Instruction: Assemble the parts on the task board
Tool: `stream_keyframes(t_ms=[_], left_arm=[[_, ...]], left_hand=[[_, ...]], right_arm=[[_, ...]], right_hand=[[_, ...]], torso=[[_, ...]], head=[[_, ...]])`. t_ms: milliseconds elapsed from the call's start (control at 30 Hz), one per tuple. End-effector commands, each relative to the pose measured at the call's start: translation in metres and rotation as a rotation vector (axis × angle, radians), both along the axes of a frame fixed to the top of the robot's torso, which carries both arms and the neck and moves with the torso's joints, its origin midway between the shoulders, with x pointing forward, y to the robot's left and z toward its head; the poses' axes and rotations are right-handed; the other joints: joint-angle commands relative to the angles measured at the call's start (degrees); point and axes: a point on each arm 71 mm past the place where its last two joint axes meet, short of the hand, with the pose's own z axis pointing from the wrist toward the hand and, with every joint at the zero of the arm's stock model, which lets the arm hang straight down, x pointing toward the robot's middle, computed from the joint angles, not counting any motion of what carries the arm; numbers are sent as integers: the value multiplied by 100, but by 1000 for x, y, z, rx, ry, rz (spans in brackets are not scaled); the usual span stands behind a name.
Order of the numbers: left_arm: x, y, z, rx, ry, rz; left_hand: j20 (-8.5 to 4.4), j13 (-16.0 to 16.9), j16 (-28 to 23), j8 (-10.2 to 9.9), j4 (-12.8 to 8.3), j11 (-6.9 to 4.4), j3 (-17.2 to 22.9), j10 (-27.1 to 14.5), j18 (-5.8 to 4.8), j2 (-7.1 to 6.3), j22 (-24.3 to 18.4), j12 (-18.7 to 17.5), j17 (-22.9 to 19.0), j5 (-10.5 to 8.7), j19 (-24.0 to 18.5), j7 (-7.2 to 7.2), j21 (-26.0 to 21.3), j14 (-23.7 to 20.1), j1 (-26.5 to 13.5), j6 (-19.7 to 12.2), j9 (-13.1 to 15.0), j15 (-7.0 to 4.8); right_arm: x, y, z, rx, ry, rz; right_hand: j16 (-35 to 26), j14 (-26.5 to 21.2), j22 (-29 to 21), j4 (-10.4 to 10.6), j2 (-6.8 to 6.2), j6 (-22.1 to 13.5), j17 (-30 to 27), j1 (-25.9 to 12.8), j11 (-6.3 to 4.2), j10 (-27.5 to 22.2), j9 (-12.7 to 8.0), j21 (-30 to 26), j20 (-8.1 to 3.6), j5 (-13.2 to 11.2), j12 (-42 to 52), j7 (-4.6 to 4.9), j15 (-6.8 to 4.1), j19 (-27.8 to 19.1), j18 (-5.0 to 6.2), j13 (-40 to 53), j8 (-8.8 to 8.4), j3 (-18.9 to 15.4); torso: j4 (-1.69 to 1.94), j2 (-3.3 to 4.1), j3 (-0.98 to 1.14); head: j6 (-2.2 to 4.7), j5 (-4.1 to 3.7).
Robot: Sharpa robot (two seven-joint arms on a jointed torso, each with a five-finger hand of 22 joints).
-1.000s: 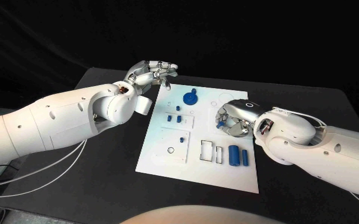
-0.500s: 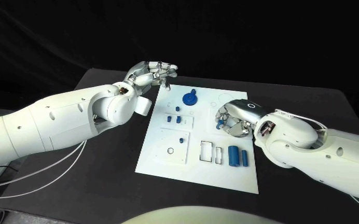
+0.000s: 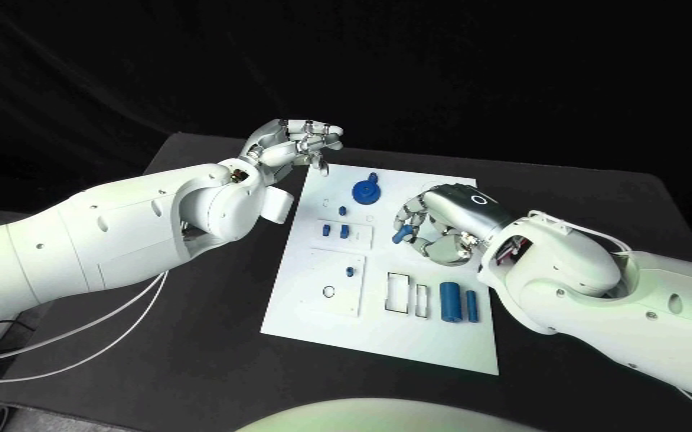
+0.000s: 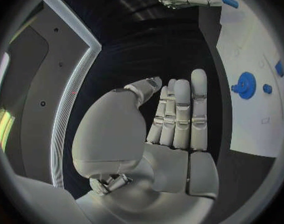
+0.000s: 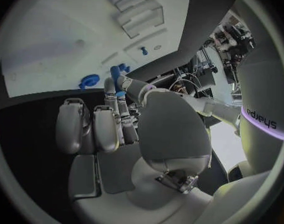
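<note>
The white task board (image 3: 378, 327) lies mid-table. My right hand (image 3: 433, 220) hovers over the board's right-hand middle and pinches a small blue peg (image 3: 405, 235) between thumb and a finger; the right wrist view shows the peg (image 5: 115, 77) at the fingertips. My left hand (image 3: 297, 141) hangs above the board's far left corner, fingers straight and side by side in the left wrist view (image 4: 179, 114), holding nothing. A blue gear (image 3: 368, 190) stands at the board's far end. Four small blue parts (image 3: 336, 228) sit left of centre. Two blue cylinders (image 3: 460, 301) lie near the right edge.
Rectangular slots (image 3: 404, 292) and a round hole (image 3: 330, 290) are cut in the board's near half. Bare black table (image 3: 216, 322) lies to the left of the board and beyond it. My right forearm (image 3: 591, 287) covers the table on the right.
My right hand has shifted slightly left over the board, carrying the blue peg with it. The left hand has stayed put.
</note>
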Motion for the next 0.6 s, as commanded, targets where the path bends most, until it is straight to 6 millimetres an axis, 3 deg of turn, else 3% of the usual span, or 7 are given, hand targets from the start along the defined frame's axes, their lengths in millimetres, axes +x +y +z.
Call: stream_keyframes(t_ms=[33,367,467,600], left_arm=[[0,-4,1,-9,-7,-21],[1,-8,0,-14,-6,-30],[1,-9,0,-15,-5,-33],[1,-10,0,-16,-5,-35]], left_hand=[[32,6,34,-17,-23,-1,-2,-7,80,7,-8,-19,6,3,7,29,-24,-25,44,-7,9,28],[32,6,34,-17,-23,-1,-2,-7,80,7,-8,-19,6,3,7,29,-24,-25,44,-7,9,28],[32,9,35,-19,-33,1,-2,-9,80,19,-6,-22,5,0,4,31,-24,-32,48,-7,14,29],[32,9,35,-19,-33,1,-2,-9,80,19,-6,-22,5,0,4,31,-24,-32,48,-7,14,29]], right_arm=[[-9,16,1,61,1,51],[-30,69,-23,116,74,179],[-30,77,-32,119,99,192],[-31,83,-42,116,123,201]], right_hand=[[20,111,294,-16,8,37,-12,-16,-32,10,157,10,0,13,13,17,-50,37,-81,4,125,18],[14,108,274,-15,11,31,-26,-18,-31,5,161,-15,-1,22,10,20,-50,22,-74,5,128,22],[11,106,263,-11,0,8,-35,-37,-25,-10,172,-32,-3,55,3,27,-48,12,-70,9,132,19],[9,104,263,-10,-5,-4,-40,-45,-22,-19,179,-34,-3,77,0,30,-46,11,-69,12,135,16]], torso=[[-1,2,4],[19,7,1],[12,10,-9],[10,14,-3]], head=[[-1,8],[3,51],[1,80],[-19,112]])
